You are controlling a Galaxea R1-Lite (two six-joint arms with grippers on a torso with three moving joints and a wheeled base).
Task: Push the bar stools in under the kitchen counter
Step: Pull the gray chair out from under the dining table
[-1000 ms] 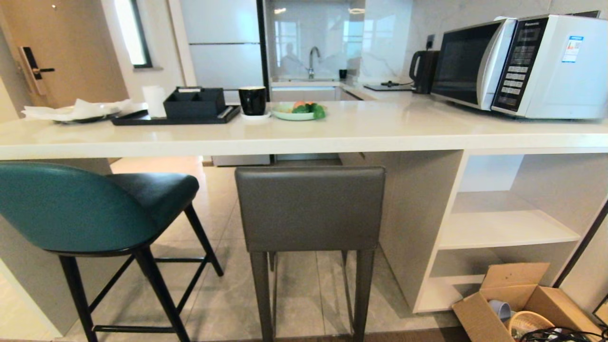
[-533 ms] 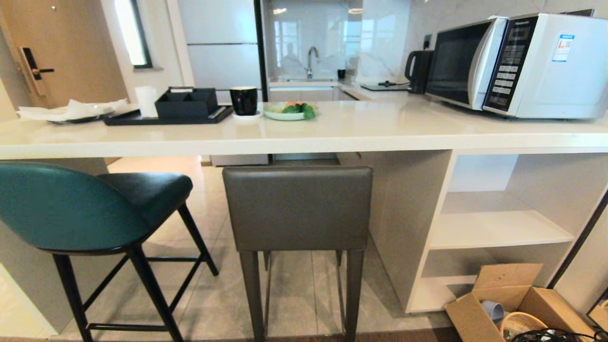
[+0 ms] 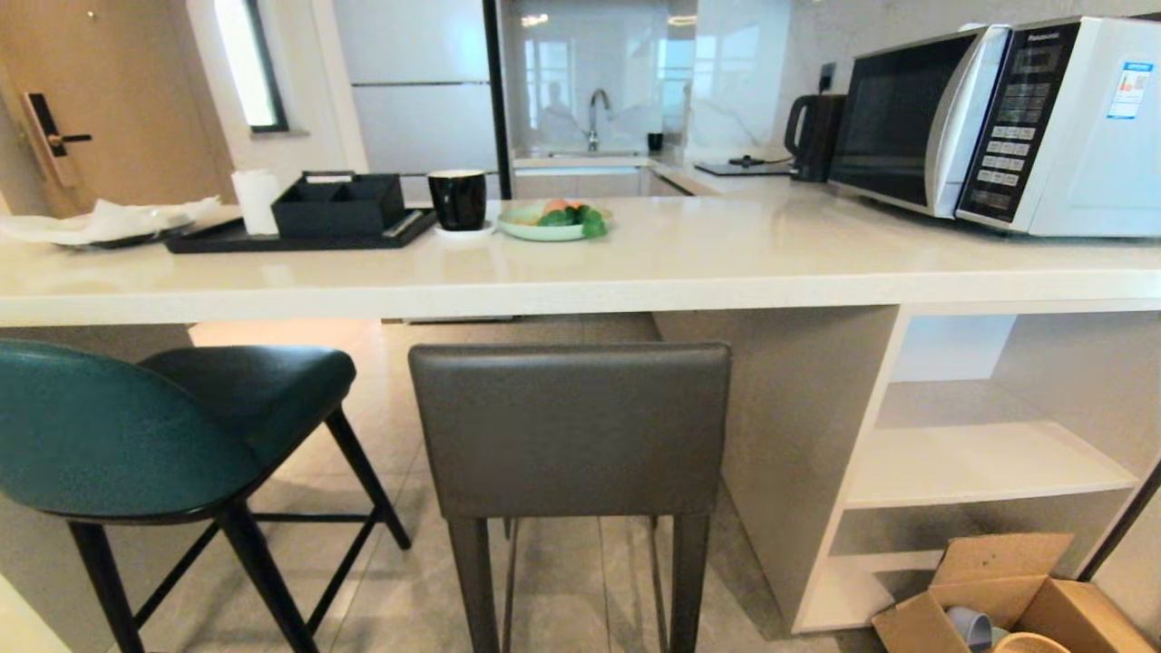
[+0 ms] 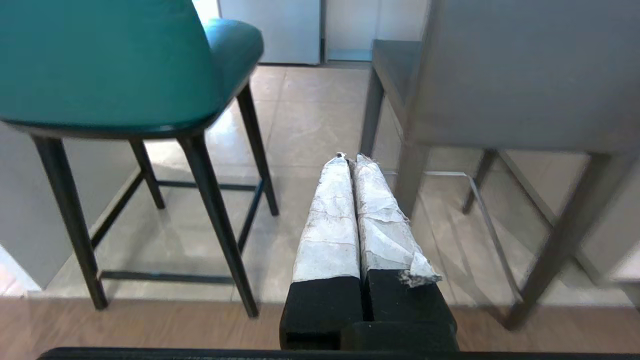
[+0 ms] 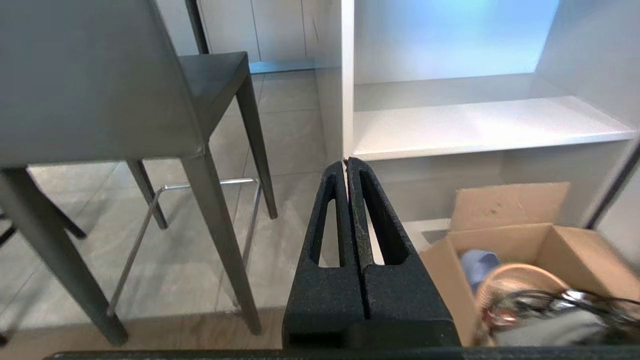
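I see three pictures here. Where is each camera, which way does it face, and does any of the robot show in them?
Head view: high on the robot, facing forward and down at the glossy white kitchen counter; none of the robot shows.
Left wrist view: low behind the left gripper, shut, facing the teal round-backed stool.
Right wrist view: low behind the right gripper, shut, facing the open white shelves and a cardboard box.
Shared: the grey square-backed stool appears in all three.

Glossy stone-like counter [image 3: 635,263], smooth leather-look stools [image 3: 569,426], seemingly taped left tool [image 4: 350,159], cardboard box [image 5: 550,250]
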